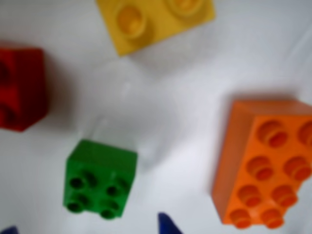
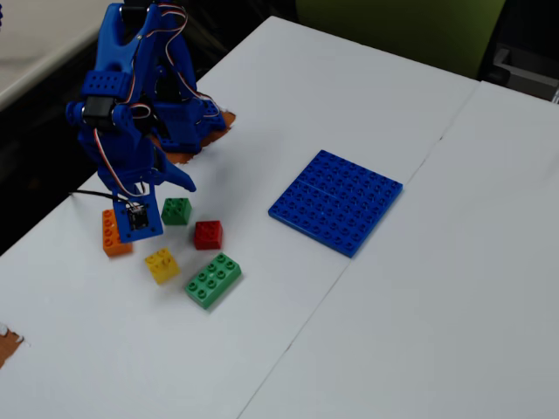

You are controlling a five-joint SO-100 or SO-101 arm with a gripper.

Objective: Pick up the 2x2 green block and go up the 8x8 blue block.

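The 2x2 green block (image 1: 100, 179) sits on the white table, low and left of centre in the wrist view, blurred by closeness. My gripper (image 1: 87, 230) is open. Only its two blue fingertips (image 1: 167, 225) peek in at the bottom edge, wide apart, just short of the block and touching nothing. In the fixed view the blue arm hangs over the green block (image 2: 176, 210), with the gripper (image 2: 172, 185) just above it. The 8x8 blue block (image 2: 336, 201) lies flat well to the right, apart from the bricks.
Around the green block stand a red brick (image 1: 19, 87) (image 2: 208, 234), a yellow brick (image 1: 153, 22) (image 2: 162, 264) and an orange eight-stud brick (image 1: 265, 170) (image 2: 112, 237). A longer green brick (image 2: 213, 279) lies nearer the front. The table's left edge runs close behind the arm.
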